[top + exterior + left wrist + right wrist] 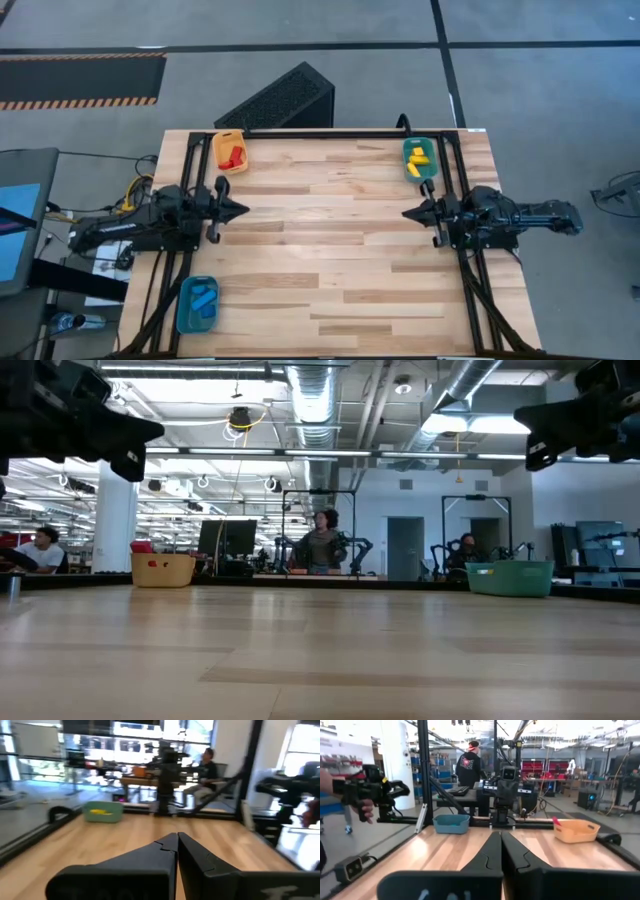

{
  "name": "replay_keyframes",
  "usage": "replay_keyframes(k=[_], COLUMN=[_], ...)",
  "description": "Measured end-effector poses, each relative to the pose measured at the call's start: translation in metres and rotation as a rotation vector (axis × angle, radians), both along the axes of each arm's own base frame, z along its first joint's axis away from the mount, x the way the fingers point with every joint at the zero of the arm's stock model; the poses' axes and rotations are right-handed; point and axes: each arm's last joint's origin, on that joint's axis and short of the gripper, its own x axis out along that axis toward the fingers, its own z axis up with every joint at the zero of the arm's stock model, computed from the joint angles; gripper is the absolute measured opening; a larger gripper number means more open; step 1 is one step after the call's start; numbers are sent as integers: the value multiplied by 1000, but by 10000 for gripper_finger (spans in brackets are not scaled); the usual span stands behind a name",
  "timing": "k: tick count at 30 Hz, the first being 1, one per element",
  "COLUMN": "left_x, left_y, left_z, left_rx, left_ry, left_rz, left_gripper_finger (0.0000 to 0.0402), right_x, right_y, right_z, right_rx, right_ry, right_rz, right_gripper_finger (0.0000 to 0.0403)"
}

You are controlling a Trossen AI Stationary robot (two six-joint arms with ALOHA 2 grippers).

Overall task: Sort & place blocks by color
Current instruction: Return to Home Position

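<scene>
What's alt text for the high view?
Overhead view of a wooden table, sorting done: red blocks in the orange bin top left, yellow blocks in the green bin top right, blue blocks in the blue bin bottom left. The left gripper and right gripper, both shut, face each other from its sides.

We are finding three bins on the bench (330,230). The far-left bin (217,150) is sitting in the far left corner, the far-right bin (420,141) in the far right corner, the near-left bin (190,323) in the near left corner. Blocks (234,156) are lying in the first, further blocks (417,160) in the second, a third lot (205,298) in the last. The left arm (150,225) is lying over the left edge, the right arm (510,215) over the right.
</scene>
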Motion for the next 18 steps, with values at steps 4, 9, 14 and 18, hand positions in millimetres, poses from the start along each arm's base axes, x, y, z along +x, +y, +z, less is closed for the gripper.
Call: replay_keyframes(k=[4,9,14,18], left_x=[0,1,1,1], left_y=[-4,-1,0,0], left_z=[0,-3,-4,-4], left_rx=[-21,-46,-151,-145], left_ry=[0,33,27,30], left_rz=[-35,95,147,153], left_gripper_finger=[0,0,0,0], right_x=[0,0,0,0], right_y=[0,0,0,0], right_z=[-1,-2,-2,-2], right_rx=[28,29,29,29], right_ry=[14,20,20,19], right_rz=[5,5,5,6], right_gripper_finger=[7,7,7,7])
